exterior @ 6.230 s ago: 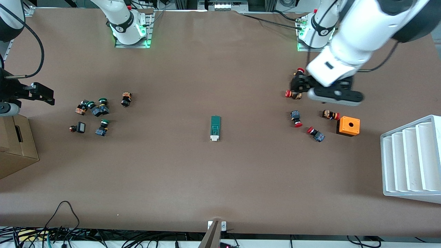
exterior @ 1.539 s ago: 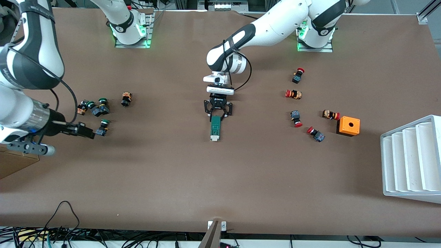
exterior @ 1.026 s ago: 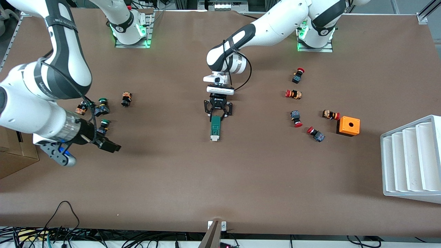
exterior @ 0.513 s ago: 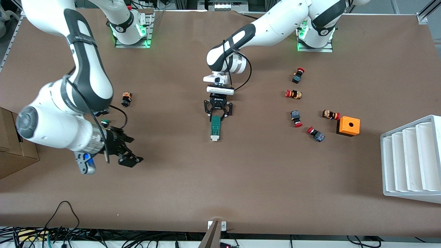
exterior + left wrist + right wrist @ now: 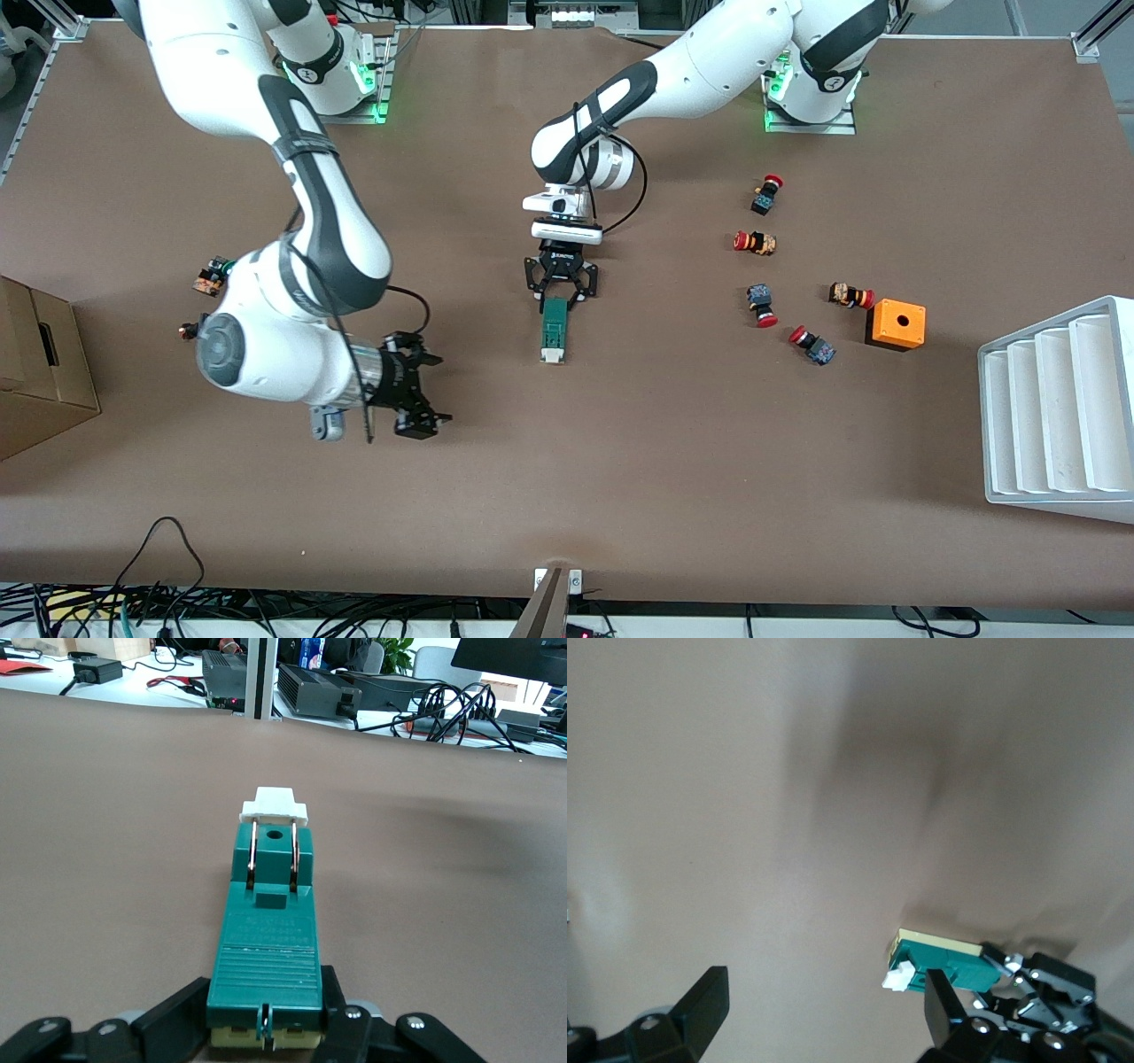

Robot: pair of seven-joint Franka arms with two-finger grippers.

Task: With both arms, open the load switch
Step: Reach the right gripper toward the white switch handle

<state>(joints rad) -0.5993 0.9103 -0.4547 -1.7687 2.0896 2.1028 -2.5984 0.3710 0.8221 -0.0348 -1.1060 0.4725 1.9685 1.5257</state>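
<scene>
At mid-table lies the load switch (image 5: 554, 330), white slider end nearest the front camera, and the left hand (image 5: 559, 291) is clenched on its farther end. The right hand (image 5: 427, 390) hovers over bare table (image 5: 620, 461) toward the right arm's end of the switch, fingers spread wide, grasping nothing.

Left claw (image 5: 560, 297) clamped low; right claw (image 5: 423, 397) spread wide, airborne.
</scene>
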